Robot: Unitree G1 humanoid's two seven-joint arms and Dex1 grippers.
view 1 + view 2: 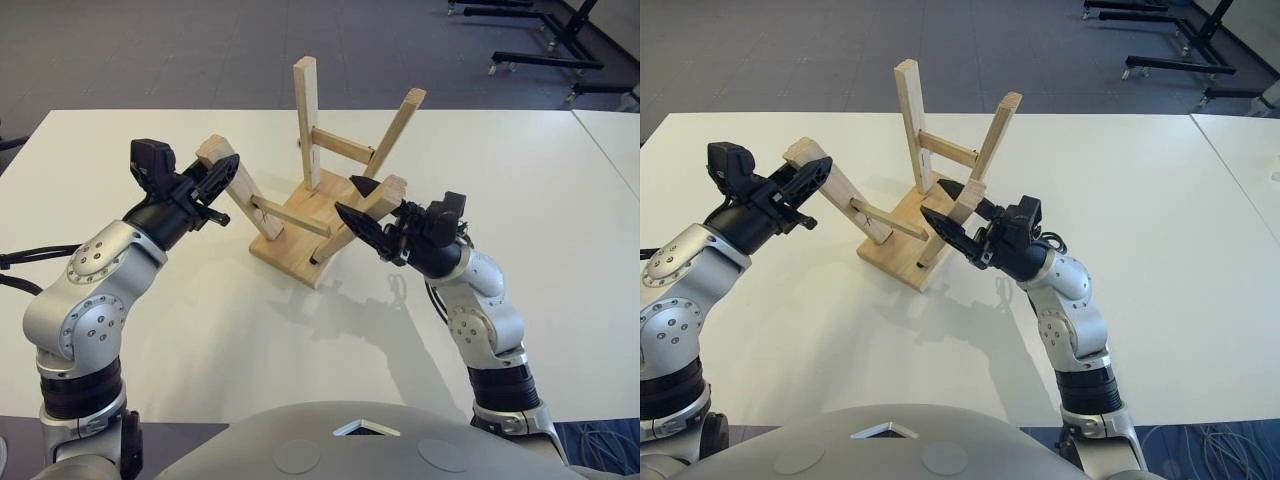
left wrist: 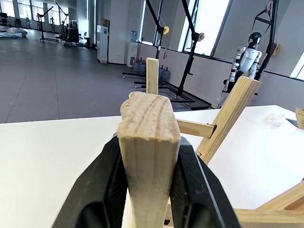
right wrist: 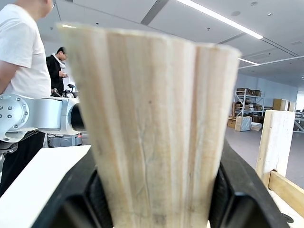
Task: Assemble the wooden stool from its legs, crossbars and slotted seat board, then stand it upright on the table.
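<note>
Right tool [image 1: 352, 198] is clamped on the near right leg [image 1: 388, 192] close to its free end, one black finger on each opposite face of the wood. Left tool [image 1: 222, 185] grips the near left leg [image 1: 212, 152] the same way, at its very tip.

Both legs slant down and inward to the seat board [image 1: 290, 255], which sits on the white desk [image 1: 520, 220] with the stool [image 1: 310, 200] upside down. Whether the board lies flat or is tipped up on one edge cannot be told. Behind the seat board two far legs [image 1: 308, 110] rise into the air, one nearly upright and the other leaning right, joined by a crossbar [image 1: 340, 147]. A second crossbar [image 1: 292, 218] links the two held legs just above the seat board.

Broad stretches of desk top lie left, right and in front of the seat board, and the desk's far edge runs well behind it. Well to the right of the seat board, a seam separates a second desk [image 1: 615, 130]. Beyond the far edge, black wheeled frames [image 1: 540, 55] stand on grey floor.
</note>
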